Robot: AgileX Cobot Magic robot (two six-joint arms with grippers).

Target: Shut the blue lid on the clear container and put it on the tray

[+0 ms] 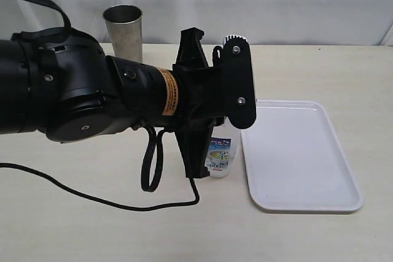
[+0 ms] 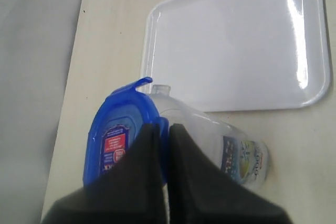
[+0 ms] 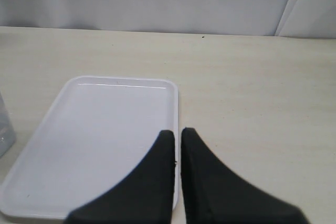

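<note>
Now, your left gripper [image 2: 164, 127], jaws together, meets the rim of the round bright-blue plastic lid [image 2: 115, 129] on the tall clear plastic container [image 2: 210, 140] beside the flat white tray [image 2: 236, 40]; off-centre pressure could topple it.

left arm [image 1: 73, 90] extended toward centre | left fingers [image 2: 139, 182] closed | right fingers [image 3: 152, 182] closed

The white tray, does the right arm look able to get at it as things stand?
Probably yes. The right claw is shut with nothing in it and is held up well short of the white tray. Nothing stands between them in the right wrist view.
</note>
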